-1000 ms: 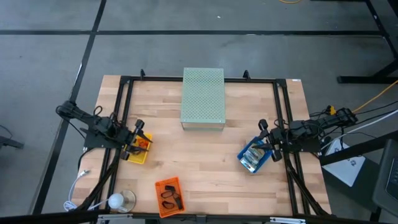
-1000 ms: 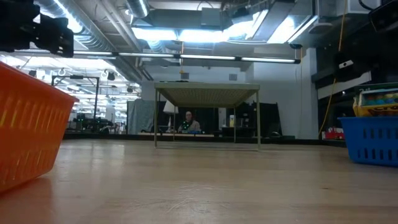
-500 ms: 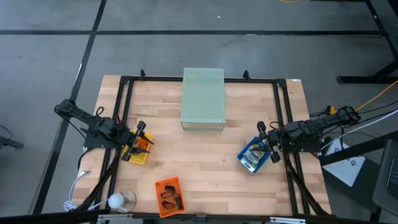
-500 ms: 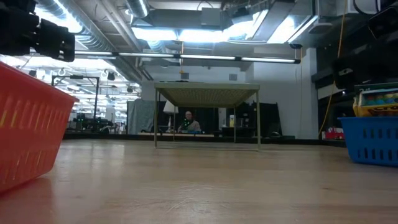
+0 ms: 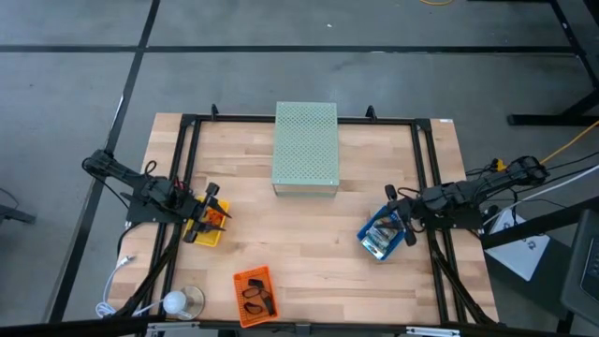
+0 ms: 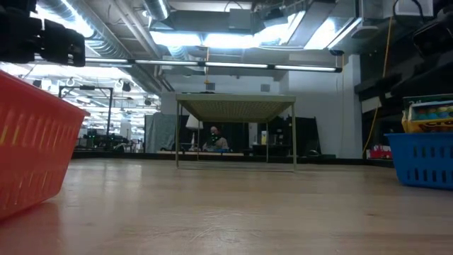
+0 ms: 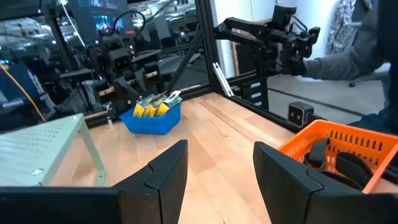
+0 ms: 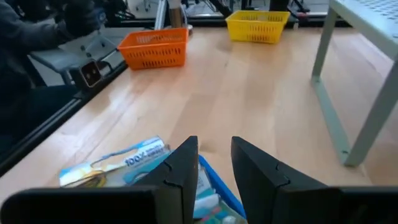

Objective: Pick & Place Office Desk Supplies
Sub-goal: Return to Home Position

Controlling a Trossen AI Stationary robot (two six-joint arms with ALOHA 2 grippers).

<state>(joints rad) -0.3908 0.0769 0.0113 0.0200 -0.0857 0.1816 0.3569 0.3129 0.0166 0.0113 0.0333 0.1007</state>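
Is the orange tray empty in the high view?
No, black loops lie inside the orange tray.

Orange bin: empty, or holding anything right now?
Not empty. The high view shows black loops lying inside the orange bin; the left wrist view shows them inside too.

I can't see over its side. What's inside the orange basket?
Thin black loops lie in the orange basket, seen from above. How many is unclear, since they overlap; a solid black piece shows beside them.
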